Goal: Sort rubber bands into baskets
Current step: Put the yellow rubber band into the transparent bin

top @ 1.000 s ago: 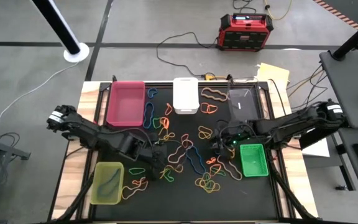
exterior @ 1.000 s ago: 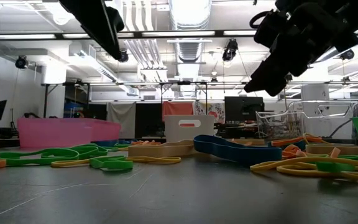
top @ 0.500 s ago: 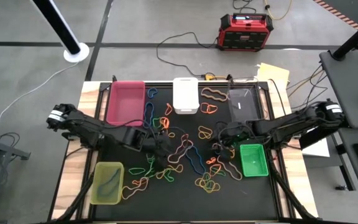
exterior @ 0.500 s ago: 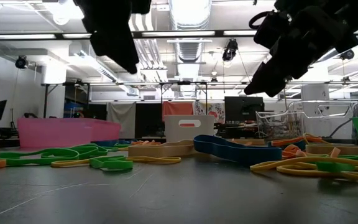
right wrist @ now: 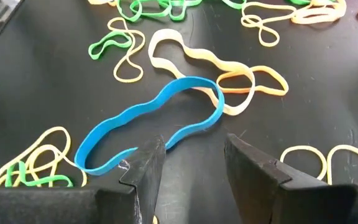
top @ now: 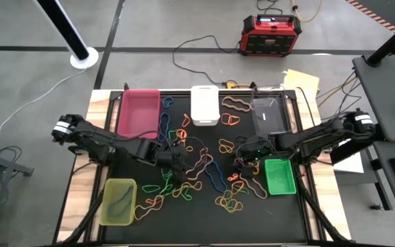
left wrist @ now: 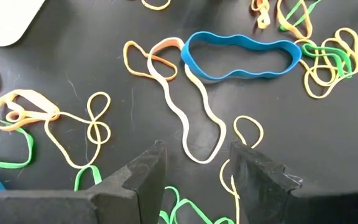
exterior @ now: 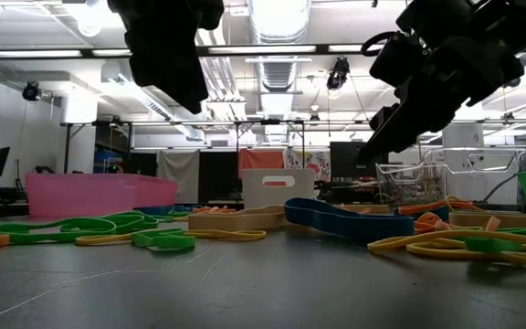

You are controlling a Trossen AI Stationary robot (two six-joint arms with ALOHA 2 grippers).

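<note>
The rubber bands (top: 201, 168) lie scattered over the middle of the black tabletop (top: 286, 213), none yet lifted; both arms reach in over the heap from the two side edges. The left gripper (left wrist: 193, 163) hangs over the left part of the heap with its jaws apart and nothing between them; just ahead of its fingertips lies a long tan band (left wrist: 188, 112), its long axis running away from the gripper, its near loop almost between the jaws; so the left arm looks the nearer to a pick, and a plain descent would likely straddle that loop. A wide blue band (left wrist: 241, 53) lies crosswise beyond it, touching the tan one's far end; thin yellow loops (left wrist: 92, 124) crowd either side and may come up with it.

The right gripper (right wrist: 191, 160) hovers over the right part of the heap, jaws likewise apart and empty; a blue band (right wrist: 151, 124) lies slantwise just before it, its near edge running between the fingertips, a tan band (right wrist: 216, 68) crossing its far end.

The baskets ring the heap: pink (top: 139, 112), white (top: 205, 105) and clear (top: 267, 114) along the far edge, the yellow-green one (top: 119, 201) toward the near left corner, the bright green one (top: 280, 175) just beside the right gripper; nothing solid bars either descent, only tangled neighbours.
</note>
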